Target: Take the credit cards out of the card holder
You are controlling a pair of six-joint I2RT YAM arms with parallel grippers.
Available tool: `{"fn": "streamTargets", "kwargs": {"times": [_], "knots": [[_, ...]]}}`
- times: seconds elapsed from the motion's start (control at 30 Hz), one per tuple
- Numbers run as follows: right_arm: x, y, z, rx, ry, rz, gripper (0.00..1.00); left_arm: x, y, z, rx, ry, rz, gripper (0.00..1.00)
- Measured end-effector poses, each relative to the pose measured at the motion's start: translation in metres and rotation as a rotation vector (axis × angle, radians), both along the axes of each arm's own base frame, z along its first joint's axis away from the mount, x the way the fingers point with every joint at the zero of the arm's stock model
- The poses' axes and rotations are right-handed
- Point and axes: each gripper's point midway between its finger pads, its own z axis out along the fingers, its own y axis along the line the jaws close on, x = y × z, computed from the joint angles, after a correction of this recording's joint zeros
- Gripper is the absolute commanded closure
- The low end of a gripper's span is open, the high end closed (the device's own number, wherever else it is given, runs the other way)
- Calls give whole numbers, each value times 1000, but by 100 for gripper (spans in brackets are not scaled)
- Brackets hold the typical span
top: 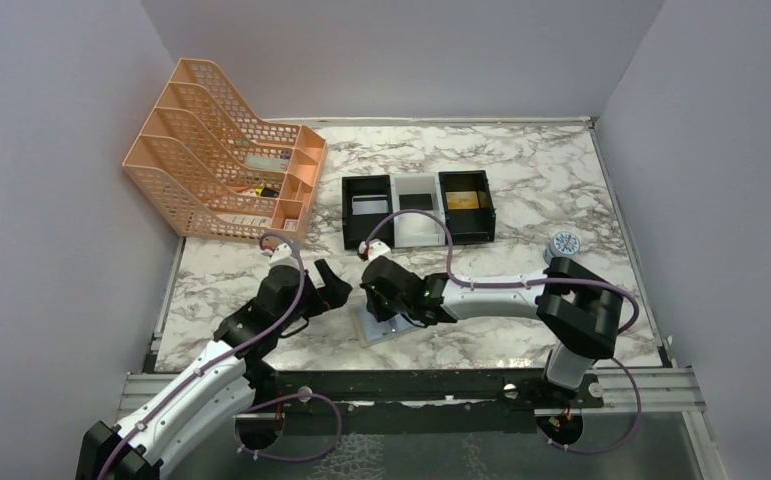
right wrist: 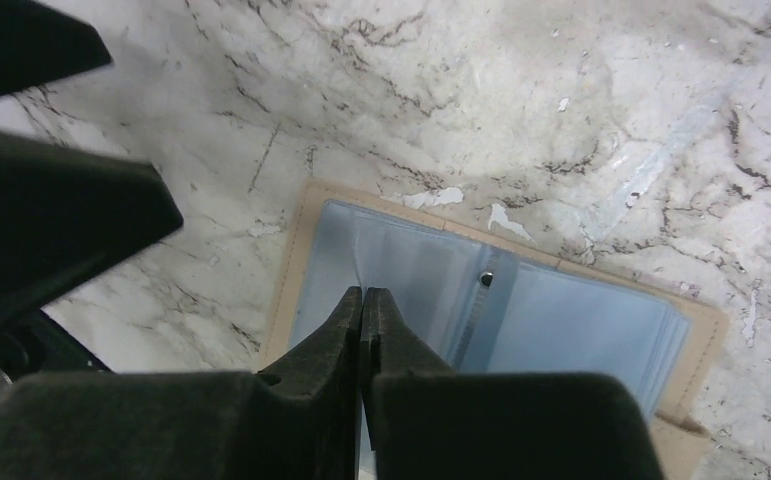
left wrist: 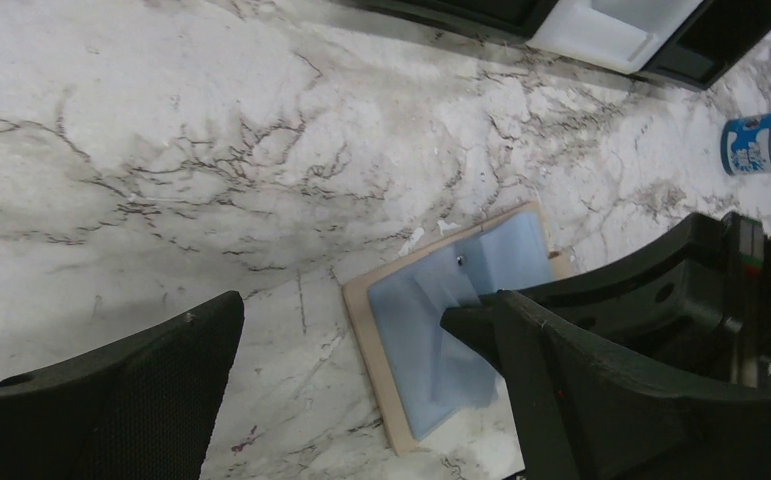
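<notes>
Right gripper (right wrist: pixel 363 300), jaws pressed together, is being applied to a grey-blue sleeve of the card holder (right wrist: pixel 571 325) lying open on the marble table (top: pixel 521 160) beside the wide-spread left gripper (left wrist: pixel 339 312); no pinched card is being shown, so removal is being judged unfinished.

A white marble-patterned surface (top: pixel 541 170) with grey veins fills the middle of the top view, boxed in by plain pale grey-lilac walls (top: pixel 401 50) at the back, left and right. A black metal rail (top: pixel 411 385) runs along its near edge. An orange-pink plastic mesh file rack (top: pixel 201 160) stands in the far left corner. Light is even and soft
</notes>
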Motion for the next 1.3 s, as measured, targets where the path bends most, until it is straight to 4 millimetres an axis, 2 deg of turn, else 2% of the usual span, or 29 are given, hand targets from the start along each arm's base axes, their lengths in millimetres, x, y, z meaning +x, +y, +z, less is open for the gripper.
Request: {"fn": "streamTargets", "kwargs": {"times": [0.17, 0.33, 0.67, 0.97, 1.1, 1.3], "knots": [[9, -2, 13, 96, 30, -36, 99, -6, -15, -4, -49, -5, -87, 7], [20, -8, 13, 176, 82, -76, 99, -12, -33, -2, -110, -15, -181, 11], [22, -30, -3, 323, 228, -148, 99, -22, -66, -4, -205, -13, -367, 11], [20, -31, 7, 404, 246, -164, 99, -29, -89, -10, -223, -7, -477, 11], [20, -31, 10, 422, 244, -167, 99, -34, -99, -22, -209, 28, -515, 12], [19, -32, 12, 437, 245, -173, 99, -38, -119, -26, -202, 41, -570, 18]]}}
